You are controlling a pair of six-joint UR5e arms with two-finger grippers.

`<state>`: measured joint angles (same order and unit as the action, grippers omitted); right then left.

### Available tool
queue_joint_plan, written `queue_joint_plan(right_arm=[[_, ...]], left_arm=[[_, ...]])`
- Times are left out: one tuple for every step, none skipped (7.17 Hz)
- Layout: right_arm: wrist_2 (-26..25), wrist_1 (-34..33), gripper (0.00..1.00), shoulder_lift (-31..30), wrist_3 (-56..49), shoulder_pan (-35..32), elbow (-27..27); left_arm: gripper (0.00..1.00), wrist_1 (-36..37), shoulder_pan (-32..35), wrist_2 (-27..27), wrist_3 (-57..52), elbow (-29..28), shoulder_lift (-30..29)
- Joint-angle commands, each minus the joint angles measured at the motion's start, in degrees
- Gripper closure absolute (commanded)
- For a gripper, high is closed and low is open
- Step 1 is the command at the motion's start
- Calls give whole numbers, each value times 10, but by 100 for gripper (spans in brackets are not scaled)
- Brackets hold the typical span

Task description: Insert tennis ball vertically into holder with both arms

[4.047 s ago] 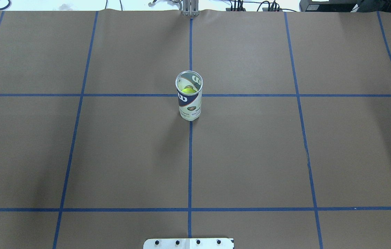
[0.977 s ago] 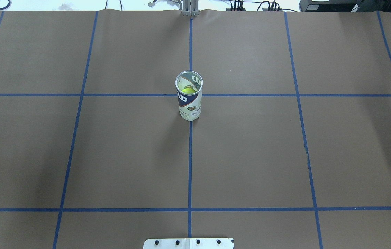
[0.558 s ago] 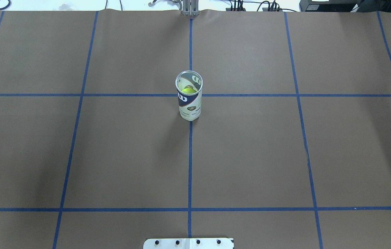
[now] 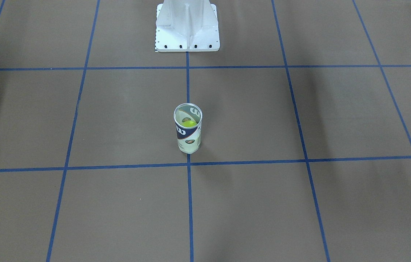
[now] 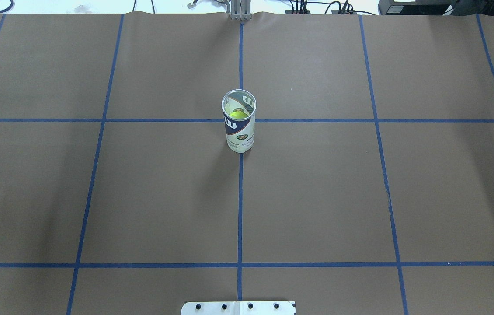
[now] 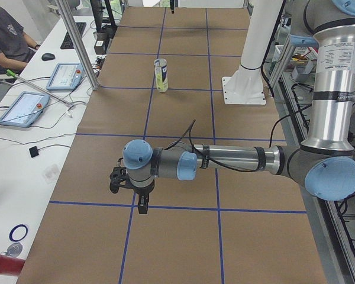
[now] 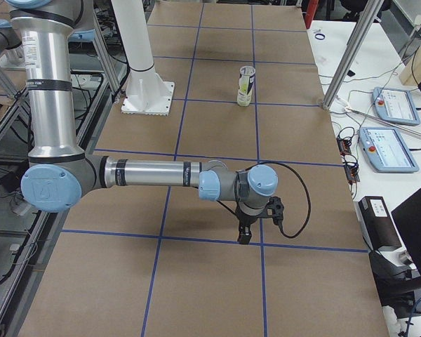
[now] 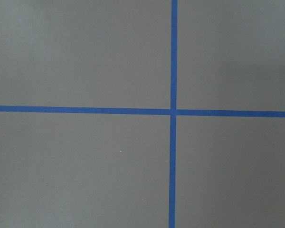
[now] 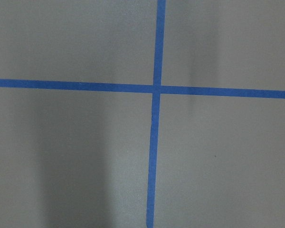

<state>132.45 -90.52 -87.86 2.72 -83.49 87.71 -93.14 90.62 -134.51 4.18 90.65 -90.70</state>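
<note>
Plastic holder [image 5: 239, 133]: upright mid-way across the table [image 5: 317, 197], on a blue tape line [image 5: 240, 205].
Tennis ball [image 5: 238, 114]: inside holder.
Left pincer [image 6: 142, 207]: points down, well apart from holder; released or clenched, cannot tell.
Right pincer [image 7: 244, 236]: likewise; cannot tell.

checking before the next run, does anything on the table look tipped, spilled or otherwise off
Nothing stands out. The holder stands upright on the centre tape line, with the tennis ball resting inside it. Nothing looks spilled, tipped or damaged on the brown paper around it.
</note>
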Motion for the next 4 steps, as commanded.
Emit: queue_joint_plan(right_arm=[[0, 2, 1, 0, 0, 0, -1], [0, 2, 1, 0, -1, 0, 0], [0, 3, 1, 3, -1, 0, -3], [2, 3, 1, 3, 0, 1, -4]], left_arm=[[0, -3, 0, 0, 3, -1, 0], [0, -3, 0, 0, 3, -1, 1], [0, -3, 0, -1, 3, 0, 1], [0, -2, 0, -1, 3, 3, 1]])
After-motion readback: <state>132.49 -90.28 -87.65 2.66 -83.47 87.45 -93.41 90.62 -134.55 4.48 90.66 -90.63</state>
